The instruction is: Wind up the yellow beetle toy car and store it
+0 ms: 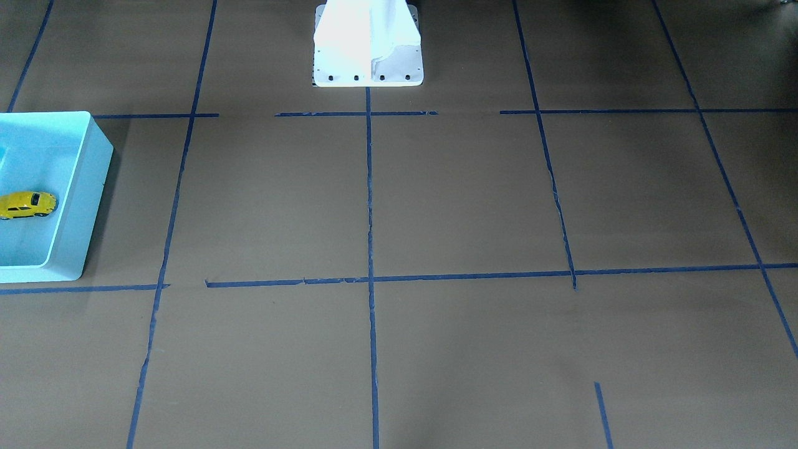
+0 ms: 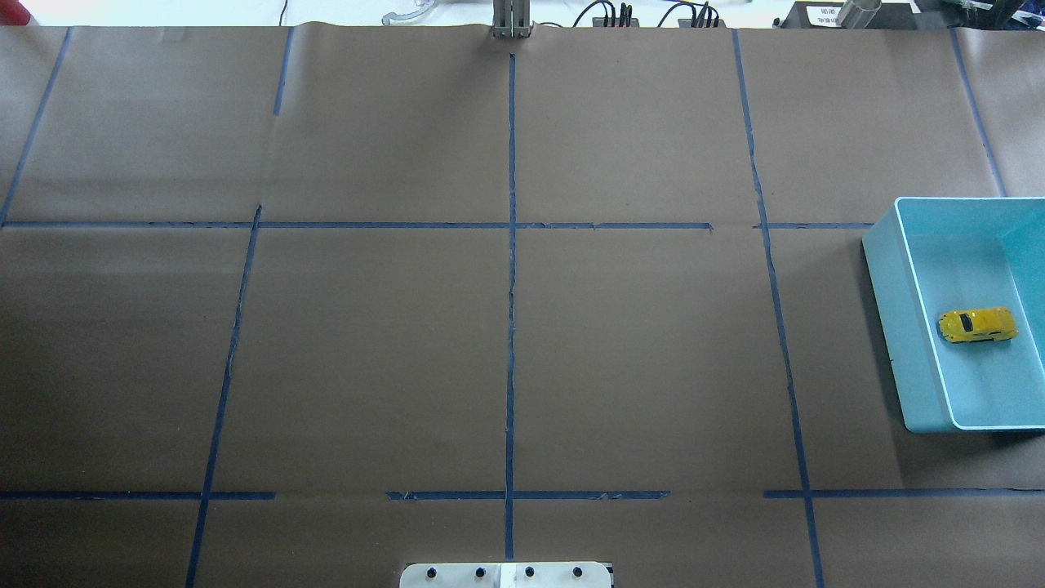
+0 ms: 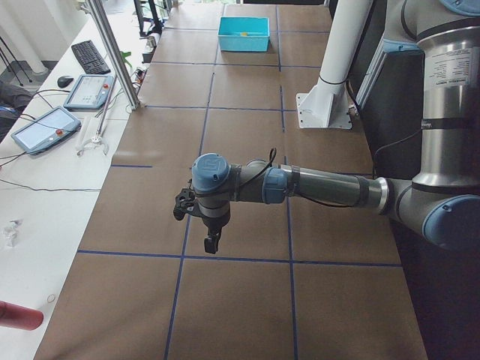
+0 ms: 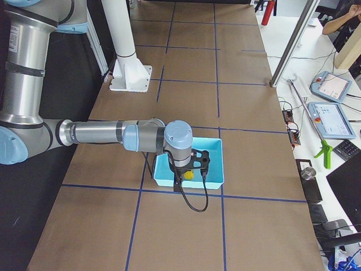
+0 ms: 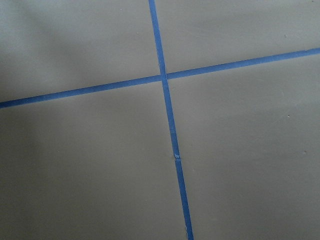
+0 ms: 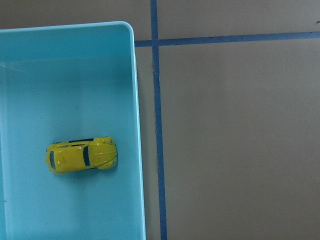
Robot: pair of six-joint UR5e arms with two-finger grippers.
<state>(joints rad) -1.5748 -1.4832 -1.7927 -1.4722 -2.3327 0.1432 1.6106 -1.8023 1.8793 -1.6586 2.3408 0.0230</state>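
The yellow beetle toy car (image 1: 26, 204) lies on its wheels on the floor of the light blue bin (image 1: 84, 206), free of any grip. It also shows in the overhead view (image 2: 977, 325) and the right wrist view (image 6: 82, 155). The bin (image 2: 902, 327) stands at the table's right side. My right gripper (image 4: 192, 178) hangs high above the bin (image 4: 217, 161), shown only in the right side view, so I cannot tell its state. My left gripper (image 3: 212, 244) hovers over bare table, shown only in the left side view, so its state is also unclear.
The robot's white base pedestal (image 1: 368, 43) stands at the table's middle edge. Blue tape lines (image 5: 170, 115) grid the brown table. Tablets (image 3: 45, 127) and a keyboard (image 3: 90, 56) lie on the side desk beyond a metal post (image 3: 116, 56).
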